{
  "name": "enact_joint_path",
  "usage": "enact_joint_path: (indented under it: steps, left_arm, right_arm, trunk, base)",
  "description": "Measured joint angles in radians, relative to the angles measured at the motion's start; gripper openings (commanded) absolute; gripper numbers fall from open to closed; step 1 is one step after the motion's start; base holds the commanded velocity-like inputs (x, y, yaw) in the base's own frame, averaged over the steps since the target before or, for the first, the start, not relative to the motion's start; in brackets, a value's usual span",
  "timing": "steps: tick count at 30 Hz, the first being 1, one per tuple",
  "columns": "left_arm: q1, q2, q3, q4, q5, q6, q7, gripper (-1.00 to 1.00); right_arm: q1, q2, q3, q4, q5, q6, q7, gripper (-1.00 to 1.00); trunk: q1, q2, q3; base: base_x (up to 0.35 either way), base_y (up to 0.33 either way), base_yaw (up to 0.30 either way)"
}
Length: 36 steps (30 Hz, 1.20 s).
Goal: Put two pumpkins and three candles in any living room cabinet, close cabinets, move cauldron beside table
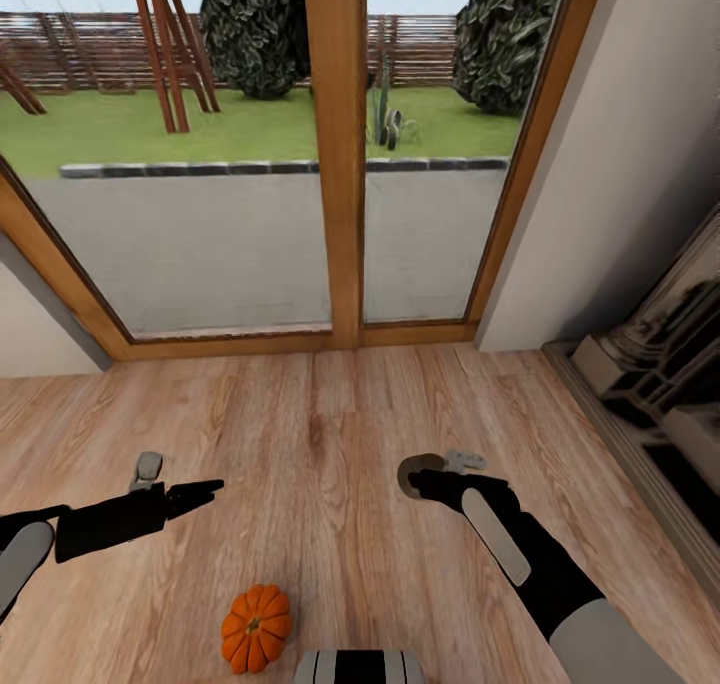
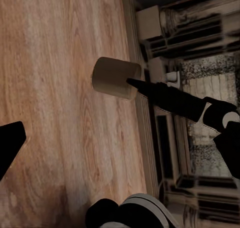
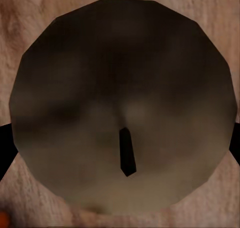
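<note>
- The right hand [image 1: 425, 479] holds a candle [image 1: 412, 472] clear of the wooden floor [image 1: 320, 434], at about 1 o'clock from the robot's trunk; in the left wrist view the candle [image 2: 114, 78] hangs tilted on a black fingertip [image 2: 137, 84].
- In the right wrist view the candle [image 3: 122, 105] shows end-on, with dark finger edges touching both its sides, so the right hand reads as pinching the candle.
- The left hand [image 1: 190, 494] sits at about 10 o'clock, well apart from everything; one finger [image 2: 10, 145] shows at the edge of its own camera, and I cannot tell whether it is spread or pressed together.
- One pumpkin [image 1: 256, 627] lies on the floor at about 11 o'clock, just ahead of the trunk and between the two arms.
- A glass door [image 1: 335, 154] stands at 12 o'clock, and a stone-coloured fireplace [image 1: 660, 374] at 3 o'clock.
- Step in hand, as I judge it: carrying a candle toward a cabinet.
- The next move calls for turning the base to find the cabinet, keeping the grip firm and the candle clear of the floor, then opening a drawer, likely with the free left hand.
</note>
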Motion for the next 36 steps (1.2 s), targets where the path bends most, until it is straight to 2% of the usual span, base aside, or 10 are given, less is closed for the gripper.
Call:
enact_joint_path:
  steps: [2,4,17,20,22,27,31,36]
  left_arm:
    - [0.005,0.017,0.004,0.0,0.004,0.0,-0.001,1.0]
    - [0.007,0.023,0.005,0.0,0.005,0.001,-0.001,1.0]
    - [0.008,0.028,0.006,0.0,-0.001,0.0,-0.042,1.0]
    - [0.008,0.028,0.007,0.0,-0.002,0.0,-0.043,1.0]
    - [0.008,0.028,0.024,0.0,0.003,0.001,-0.044,1.0]
    - [0.008,0.028,0.11,0.016,0.023,0.005,-0.046,1.0]
    - [0.008,0.03,0.125,0.038,0.06,0.006,-0.046,1.0]
    - [0.008,0.031,0.126,0.042,0.07,0.006,-0.046,1.0]
  right_arm:
    - [0.0,0.0,0.001,0.001,0.003,0.006,0.0,-1.0]
    - [0.0,0.002,0.0,0.006,-0.003,0.007,0.001,-1.0]
    - [0.0,0.006,0.001,-0.002,-0.003,0.003,0.0,-1.0]
    - [0.0,0.007,0.001,0.002,-0.002,0.003,0.0,-1.0]
    - [0.0,0.007,0.001,0.005,-0.004,0.002,0.0,-1.0]
    - [0.0,0.008,0.001,0.008,-0.003,0.001,0.001,-1.0]
    - [0.0,0.008,0.001,0.009,-0.005,0.001,0.001,-1.0]
    - [0.0,0.008,0.001,0.009,-0.005,0.001,0.001,-1.0]
  trunk:
    - [-0.001,0.001,0.008]
    - [-0.002,0.001,0.015]
    - [-0.008,0.004,0.066]
    - [-0.008,0.004,0.066]
    - [-0.008,0.004,0.066]
    - [-0.009,0.005,0.077]
    - [-0.011,0.006,0.093]
    - [-0.013,0.007,0.112]
  base:
    - [0.0,0.0,0.0]
    - [0.0,0.0,0.0]
    - [0.0,0.0,0.0]
    - [0.0,0.0,0.0]
    - [0.0,0.0,0.0]
    - [0.0,0.0,0.0]
    - [0.0,0.0,0.0]
    - [-0.043,0.007,0.0]
